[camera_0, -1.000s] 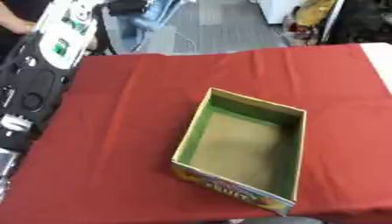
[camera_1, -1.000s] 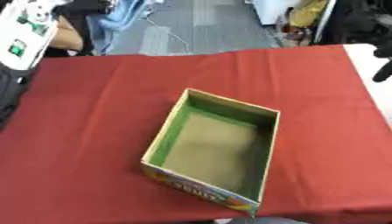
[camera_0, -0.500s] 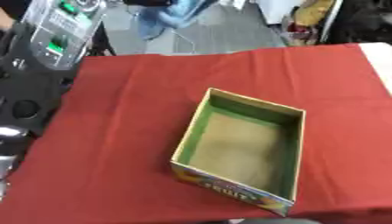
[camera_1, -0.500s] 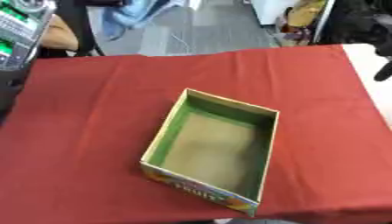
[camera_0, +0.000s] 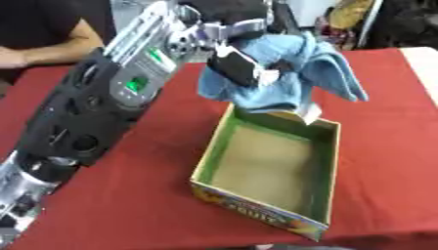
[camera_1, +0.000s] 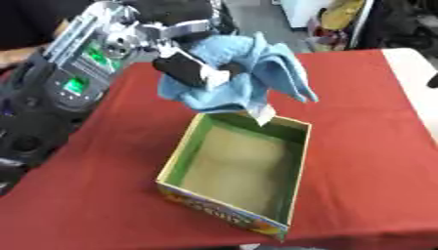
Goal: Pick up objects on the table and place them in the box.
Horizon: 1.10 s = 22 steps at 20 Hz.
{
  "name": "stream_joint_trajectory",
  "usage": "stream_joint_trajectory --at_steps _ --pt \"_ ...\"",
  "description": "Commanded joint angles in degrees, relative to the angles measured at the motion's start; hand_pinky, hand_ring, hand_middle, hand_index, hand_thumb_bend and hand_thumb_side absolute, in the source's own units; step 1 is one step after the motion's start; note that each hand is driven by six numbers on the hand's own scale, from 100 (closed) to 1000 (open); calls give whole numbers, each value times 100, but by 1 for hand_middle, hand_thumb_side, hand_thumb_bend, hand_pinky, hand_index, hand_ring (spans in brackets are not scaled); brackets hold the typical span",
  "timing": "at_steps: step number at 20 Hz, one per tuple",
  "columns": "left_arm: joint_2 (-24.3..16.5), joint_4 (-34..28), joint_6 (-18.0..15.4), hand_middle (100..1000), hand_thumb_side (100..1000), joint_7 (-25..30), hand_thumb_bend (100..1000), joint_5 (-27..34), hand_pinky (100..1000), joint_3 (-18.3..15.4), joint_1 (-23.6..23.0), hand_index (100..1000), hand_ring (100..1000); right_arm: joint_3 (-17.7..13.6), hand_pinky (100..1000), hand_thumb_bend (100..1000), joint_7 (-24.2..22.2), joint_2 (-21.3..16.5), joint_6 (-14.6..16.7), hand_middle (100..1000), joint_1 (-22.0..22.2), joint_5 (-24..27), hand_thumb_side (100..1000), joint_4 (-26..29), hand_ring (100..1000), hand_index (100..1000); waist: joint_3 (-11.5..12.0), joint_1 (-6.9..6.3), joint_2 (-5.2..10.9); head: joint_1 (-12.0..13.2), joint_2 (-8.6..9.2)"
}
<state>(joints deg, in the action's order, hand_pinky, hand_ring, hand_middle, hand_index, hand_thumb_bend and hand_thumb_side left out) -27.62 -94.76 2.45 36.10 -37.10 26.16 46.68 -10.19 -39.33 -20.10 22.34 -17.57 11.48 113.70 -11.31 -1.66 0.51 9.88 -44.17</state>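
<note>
A light blue cloth (camera_0: 291, 68) hangs bunched in my left hand (camera_0: 239, 61), whose fingers are curled round it. The cloth is held above the far end of the open cardboard box (camera_0: 329, 161), its lower folds and a white tag (camera_0: 311, 113) dangling just over the far rim. The box has green inner walls, a brown floor with nothing in it, and a printed yellow front. It stands on the red tablecloth (camera_0: 128, 195). My left arm (camera_0: 94, 107) reaches in from the lower left. My right hand shows only as a black fingertip at the right edge of the right eye view.
A person's arm (camera_0: 38, 49) rests at the table's far left edge. The red cloth ends in a pale strip at the far right (camera_0: 424, 58). Clutter stands beyond the far edge.
My left arm has swung in from the far left, carrying the blue cloth over the box's far end. The box has stayed where it was.
</note>
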Motion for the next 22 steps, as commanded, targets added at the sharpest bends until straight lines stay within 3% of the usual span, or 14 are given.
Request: stream_joint_trajectory --at_steps 1,2,3,4,5,6,7,9,10,11,22 --pt "185 563 -144 100 376 -103 100 -22 100 158 -29 124 100 0 542 100 -38 -39 11 806 -96 39 694 90 757 962 -16 19 46 57 6" --pt "262 770 -209 100 377 -200 100 -5 100 187 -86 117 100 2 542 100 -46 -37 10 806 -102 43 694 90 757 962 -21 19 43 59 6" --pt "317 947 -285 284 312 -292 100 5 100 209 -120 357 140 3 542 100 -52 -35 9 805 -106 45 694 90 756 961 -24 19 40 60 6" --pt "378 1152 -361 459 259 -324 100 15 263 239 -181 513 310 5 542 100 -60 -31 8 805 -112 48 694 90 756 961 -29 19 36 62 6" --pt "424 1324 -441 633 450 -309 100 11 439 263 -218 695 488 4 542 100 -64 -28 7 805 -115 50 693 90 756 961 -32 19 33 60 6" --pt "459 1467 -528 685 543 -233 100 23 480 286 -255 737 534 1 542 100 -66 -26 5 805 -117 50 693 90 756 961 -33 19 30 60 6" --pt "481 1569 -603 810 833 -151 311 39 591 290 -276 852 679 0 542 100 -68 -26 3 805 -118 50 693 90 756 961 -32 19 29 59 6" --pt "503 1690 -691 849 975 44 447 76 621 287 -308 887 726 2 542 100 -75 -26 3 805 -117 50 693 90 756 961 -25 20 27 52 6" --pt "505 1711 -708 853 1000 102 468 92 624 273 -318 893 733 1 542 100 -77 -26 3 805 -115 49 692 90 756 961 -22 22 28 51 6" --pt "506 1724 -712 861 1000 139 508 116 632 258 -326 903 742 1 542 100 -78 -25 3 805 -114 49 692 90 756 961 -20 23 29 51 6" --pt "466 1653 -713 949 1000 166 569 169 739 216 -354 947 848 8 540 100 -106 -23 1 805 -102 49 694 90 755 961 -5 24 30 49 6"
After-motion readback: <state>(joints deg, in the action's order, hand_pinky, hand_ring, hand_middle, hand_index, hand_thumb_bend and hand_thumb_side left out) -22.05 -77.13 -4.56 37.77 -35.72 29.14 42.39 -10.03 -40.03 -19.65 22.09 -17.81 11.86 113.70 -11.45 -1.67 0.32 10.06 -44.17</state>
